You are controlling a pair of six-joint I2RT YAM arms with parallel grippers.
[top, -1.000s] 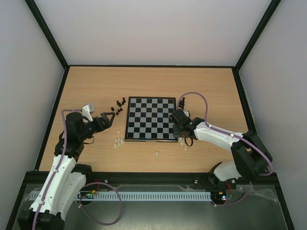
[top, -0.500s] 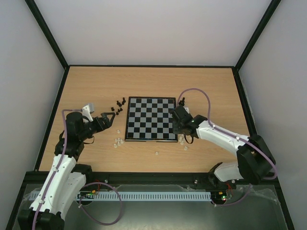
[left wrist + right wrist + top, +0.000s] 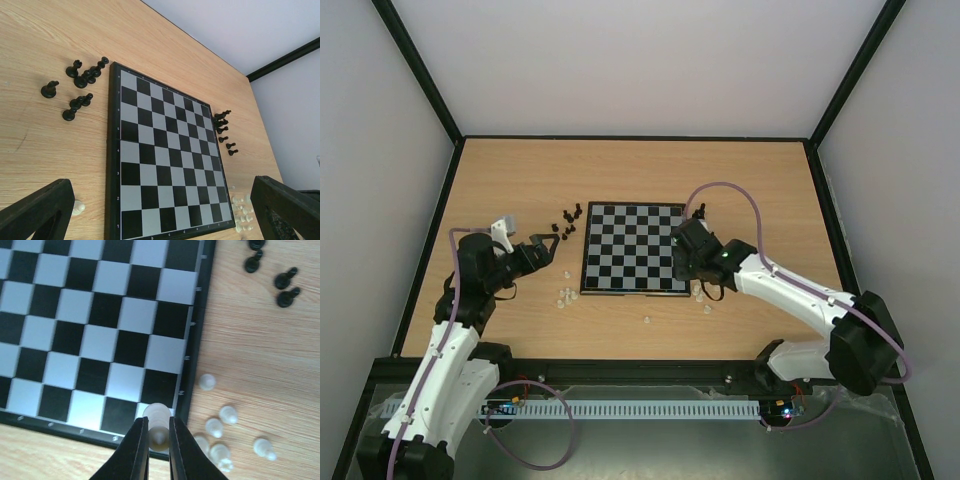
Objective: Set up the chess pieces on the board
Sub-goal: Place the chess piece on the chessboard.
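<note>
- Your board lies flat about the middle of the tabletop, its rim square to the table's edges.
- Your right gripper has its jaws pinching one pale piece, held upright over the board's corner square nearest the near and right edges. Its base does not touch the square.
- Your left gripper sits toward the left edge, just off the board's left side, with its jaws spread wide and nothing between them.
- Every other piece you can see is on the wood, off the board.
- A cluster of black pieces sits beside the board's far left corner; they all stand upright.
- A second black group runs along the board's right side, toward the far edge.
- Several loose pale pieces lie close together just outside the board's near right corner, right beside the pinched one.
- A few more pale ones sit off the board's near left corner.
- A single pale piece lies alone between the board and the near edge.
</note>
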